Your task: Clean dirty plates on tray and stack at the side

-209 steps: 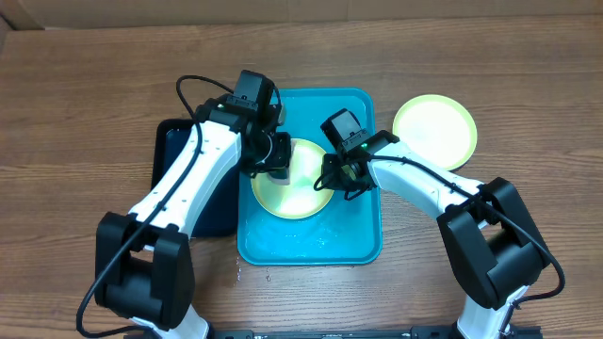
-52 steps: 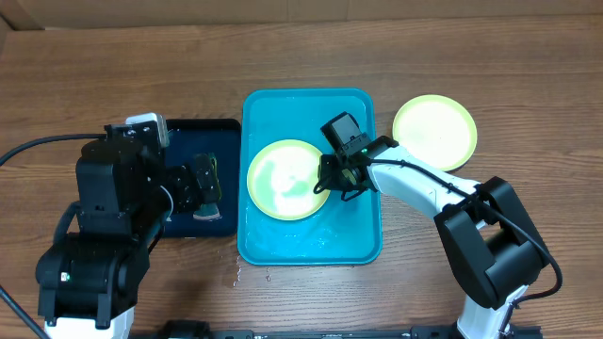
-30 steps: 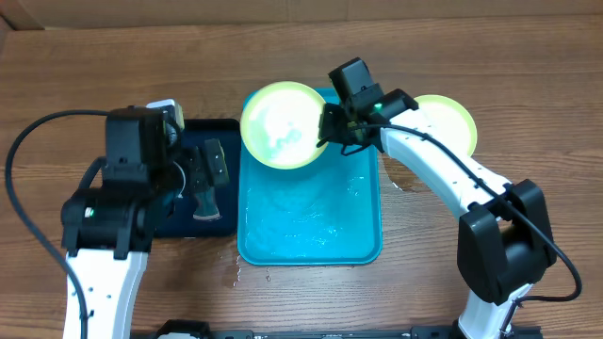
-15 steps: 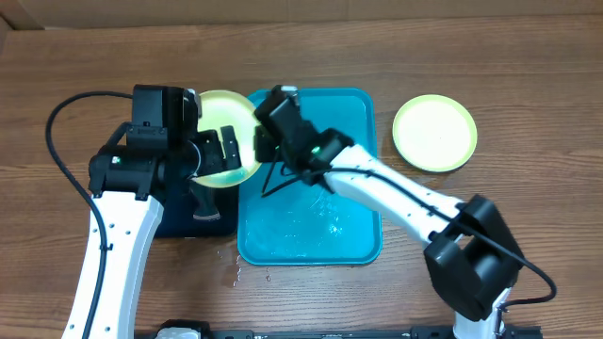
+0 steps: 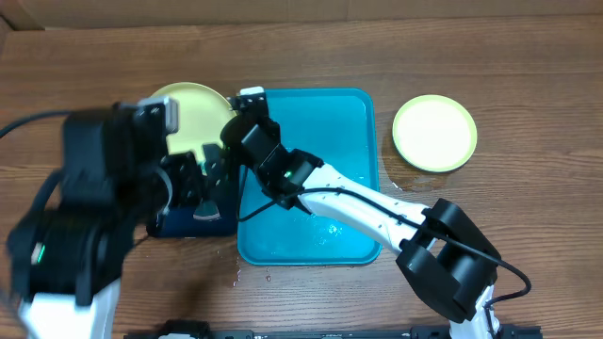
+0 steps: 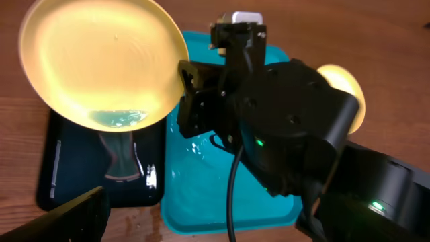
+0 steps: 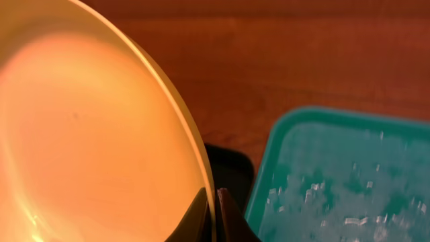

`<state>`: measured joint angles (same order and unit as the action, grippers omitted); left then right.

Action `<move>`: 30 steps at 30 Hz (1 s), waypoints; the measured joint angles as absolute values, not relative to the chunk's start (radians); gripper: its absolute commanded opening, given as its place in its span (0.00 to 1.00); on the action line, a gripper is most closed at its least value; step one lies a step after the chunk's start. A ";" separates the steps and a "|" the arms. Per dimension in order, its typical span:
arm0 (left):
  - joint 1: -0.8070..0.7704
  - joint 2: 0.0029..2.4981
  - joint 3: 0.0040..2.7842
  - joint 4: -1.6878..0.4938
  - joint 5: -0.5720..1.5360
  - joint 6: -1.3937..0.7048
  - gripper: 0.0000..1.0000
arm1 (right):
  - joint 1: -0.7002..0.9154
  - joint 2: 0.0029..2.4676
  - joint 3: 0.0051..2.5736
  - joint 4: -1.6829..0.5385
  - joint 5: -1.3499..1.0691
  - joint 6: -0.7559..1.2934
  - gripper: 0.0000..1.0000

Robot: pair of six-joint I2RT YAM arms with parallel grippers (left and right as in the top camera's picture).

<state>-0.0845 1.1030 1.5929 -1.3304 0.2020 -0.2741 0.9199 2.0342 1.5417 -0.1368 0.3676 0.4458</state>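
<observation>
My right gripper (image 5: 230,130) is shut on the rim of a pale lime-green plate (image 5: 191,111), holding it tilted above the dark navy tray (image 5: 179,224). In the left wrist view the plate (image 6: 101,60) has a little liquid pooled at its low edge, and the right gripper (image 6: 184,75) pinches its right rim. The right wrist view shows the thin rim of the plate (image 7: 87,134) between the right gripper's (image 7: 213,207) fingers. The turquoise tray (image 5: 320,122) holds only water drops. My left gripper (image 5: 202,173) hangs open well above the plate, holding nothing. A second green plate (image 5: 434,133) lies on the table at the right.
A small cleaning tool (image 6: 121,158) lies in the dark navy tray (image 6: 67,175). My right arm (image 5: 339,198) stretches diagonally over the turquoise tray (image 6: 222,202). The left arm (image 5: 85,217) is raised high at the left. Water spots mark the wood near the tray's front left corner (image 5: 243,273).
The right arm has carried the green plate off the turquoise tray and leftward over the dark tray. The left arm has risen toward the camera, its gripper opening.
</observation>
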 measured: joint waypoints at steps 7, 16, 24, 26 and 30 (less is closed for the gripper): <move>-0.084 1.034 1.596 -1.362 0.132 -0.265 1.00 | 0.937 2.034 1.542 0.037 0.480 0.218 0.04; -0.084 1.066 1.596 -1.362 0.110 -0.262 1.00 | 0.938 2.034 1.542 0.247 0.561 -0.051 0.04; -0.084 1.104 1.596 -1.361 0.107 -0.262 1.00 | 0.937 2.034 1.542 0.453 0.572 -0.127 0.04; -0.084 1.118 1.596 -1.361 0.107 -0.262 1.00 | 0.937 2.034 1.542 0.484 0.575 -0.139 0.04; -0.084 1.147 1.596 -1.361 0.107 -0.262 1.00 | 0.938 2.034 1.542 0.527 0.577 -0.202 0.04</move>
<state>-0.0845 1.1473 1.5963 -1.3613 0.1066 -0.2615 0.9379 2.0342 1.5421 0.5274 0.5766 -0.2016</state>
